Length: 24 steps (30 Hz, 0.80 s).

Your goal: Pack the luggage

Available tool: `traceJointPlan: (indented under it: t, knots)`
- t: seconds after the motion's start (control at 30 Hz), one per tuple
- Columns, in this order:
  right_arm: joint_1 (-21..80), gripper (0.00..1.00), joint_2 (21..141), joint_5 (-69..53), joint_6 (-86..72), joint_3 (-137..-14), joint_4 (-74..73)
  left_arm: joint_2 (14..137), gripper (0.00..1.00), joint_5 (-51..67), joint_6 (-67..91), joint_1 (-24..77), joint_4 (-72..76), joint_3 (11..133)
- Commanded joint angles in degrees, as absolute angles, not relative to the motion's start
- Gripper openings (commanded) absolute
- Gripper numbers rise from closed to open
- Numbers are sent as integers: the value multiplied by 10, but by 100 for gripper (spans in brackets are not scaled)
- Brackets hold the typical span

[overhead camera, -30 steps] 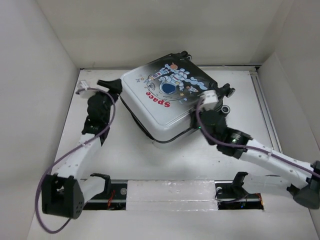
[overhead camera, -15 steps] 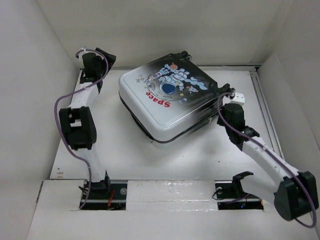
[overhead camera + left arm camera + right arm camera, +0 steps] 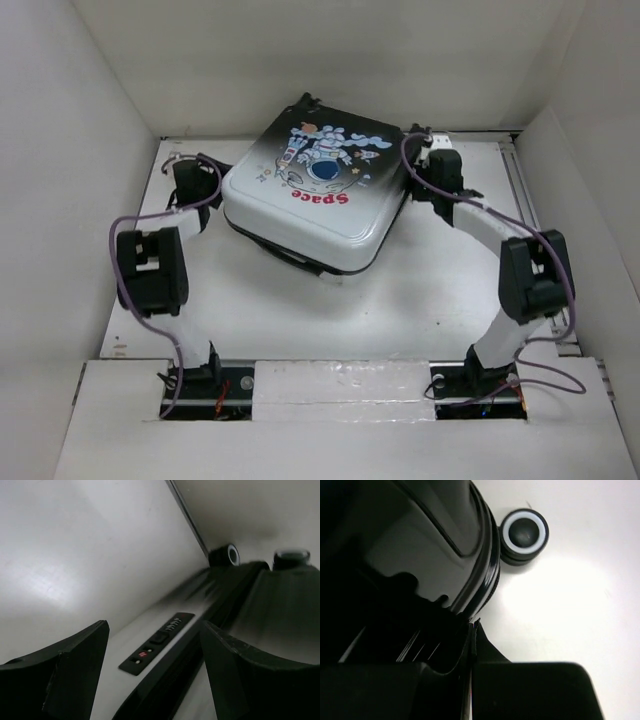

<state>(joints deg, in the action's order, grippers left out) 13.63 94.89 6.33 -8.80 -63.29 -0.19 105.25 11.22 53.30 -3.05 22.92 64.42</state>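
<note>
Finding one: the suitcase (image 3: 315, 205) lay flat on the table (image 3: 400, 290), printed shell up, its lid down over the lower shell. A dark seam ran round the near edge. I could not tell whether that seam was zipped.

Finding two: my left claw (image 3: 203, 188) stood just beside the suitcase's left side. Its jaws were spread wide and gripped nothing. Through the gap, the wrist view showed the side wall of the suitcase with a small lock panel (image 3: 157, 642) set in it.

Finding three: my right claw (image 3: 472, 630) stood at the right rear corner of the suitcase, low and close to the dark shell. Its jaws were pressed together. I could make out nothing pinched between them, though the view there was very dark. One wheel (image 3: 524, 534) of the suitcase sat just beyond the tips, apart from them.

Assessment: nothing loose lay around the suitcase, so I judged the filling done and the turning of the suitcase on the table in hand, with both claws flanking the case.

Requirement for the next move: confirm the seam's state first. If unzipped, the right claw must find the zip pull while the open left claw steadies the opposite side against sliding.
</note>
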Motion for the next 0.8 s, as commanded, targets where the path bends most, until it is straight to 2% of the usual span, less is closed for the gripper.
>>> traceJointPlan:
  t: [0.0,0.1,0.23,0.33,0.4,0.6,0.67,0.73,0.77]
  knots:
    - [166,0,999,-183,-92,-753,108,932,69,151,537,12,320,530]
    - [153,0,1027,-197,-92,-794,96,863,69,128,537,34,327,460]
    - [147,10,1081,-230,-92,-909,22,775,69,117,534,59,345,378]
    - [141,30,1083,-217,-75,-933,-12,712,69,83,529,53,309,362]
    - [128,43,1044,-211,-69,-920,-12,681,69,61,520,46,279,367]
    - [63,63,926,-229,-76,-846,-12,548,72,4,512,46,252,367]
    - [58,66,860,-229,-76,-809,-12,509,72,4,492,75,238,375]
    - [51,66,805,-215,-76,-726,-12,492,65,4,443,104,214,391]
    - [51,64,740,-206,-76,-691,-12,485,62,4,423,124,201,404]
